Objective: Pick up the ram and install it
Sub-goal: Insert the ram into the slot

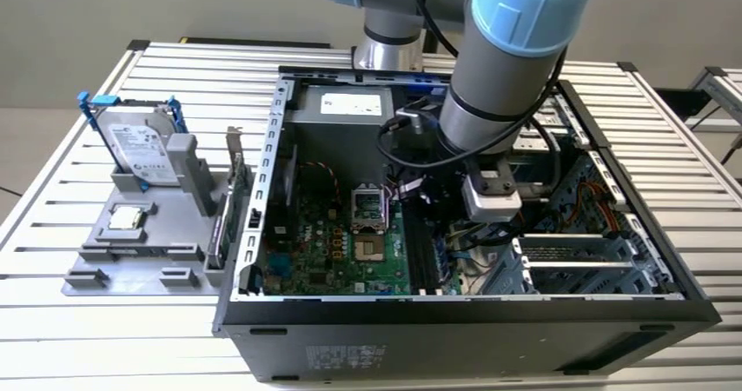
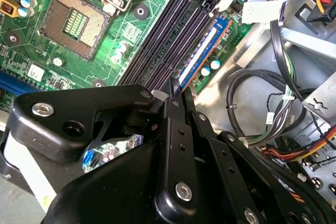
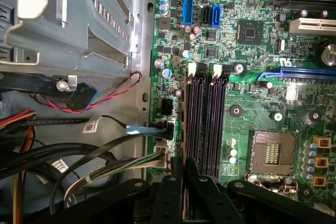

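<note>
Arm reaching into open computer case (image 1: 464, 308) on table (image 1: 69, 321), tool (image 2: 176, 95) down at the memory slots (image 3: 206, 124).
Tool fingers pinched together on the ram (image 2: 202, 48), a thin blue-edged stick sitting along the outermost slot by the green board (image 3: 252, 77) edge.
</note>
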You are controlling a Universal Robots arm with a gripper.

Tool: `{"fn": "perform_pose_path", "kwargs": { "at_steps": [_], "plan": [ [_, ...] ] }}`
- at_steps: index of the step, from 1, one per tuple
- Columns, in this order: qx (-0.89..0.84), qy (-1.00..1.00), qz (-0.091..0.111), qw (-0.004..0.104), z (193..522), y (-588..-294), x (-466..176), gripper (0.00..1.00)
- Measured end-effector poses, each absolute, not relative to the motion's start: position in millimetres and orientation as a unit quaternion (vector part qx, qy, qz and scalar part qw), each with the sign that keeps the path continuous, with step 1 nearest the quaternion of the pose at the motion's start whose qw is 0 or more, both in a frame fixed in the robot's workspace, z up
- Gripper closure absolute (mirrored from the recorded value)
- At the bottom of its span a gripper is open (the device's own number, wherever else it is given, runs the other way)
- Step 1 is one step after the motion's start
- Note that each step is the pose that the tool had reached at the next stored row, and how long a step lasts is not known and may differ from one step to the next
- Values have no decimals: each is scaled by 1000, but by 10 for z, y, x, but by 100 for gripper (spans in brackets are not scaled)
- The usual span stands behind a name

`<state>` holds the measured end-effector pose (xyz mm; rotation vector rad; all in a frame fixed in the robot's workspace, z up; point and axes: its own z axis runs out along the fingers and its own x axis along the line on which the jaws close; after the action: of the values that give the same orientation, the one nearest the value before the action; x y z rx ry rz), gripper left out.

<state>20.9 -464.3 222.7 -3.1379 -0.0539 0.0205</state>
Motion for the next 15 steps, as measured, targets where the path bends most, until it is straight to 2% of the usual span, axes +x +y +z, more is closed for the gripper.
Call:
{"fn": "perform_pose_path", "kwargs": {
  "at_steps": [15],
  "plan": [
    [-1000, -17, 7, 1, 2168, -4644, 208, 100]
  ]
}}
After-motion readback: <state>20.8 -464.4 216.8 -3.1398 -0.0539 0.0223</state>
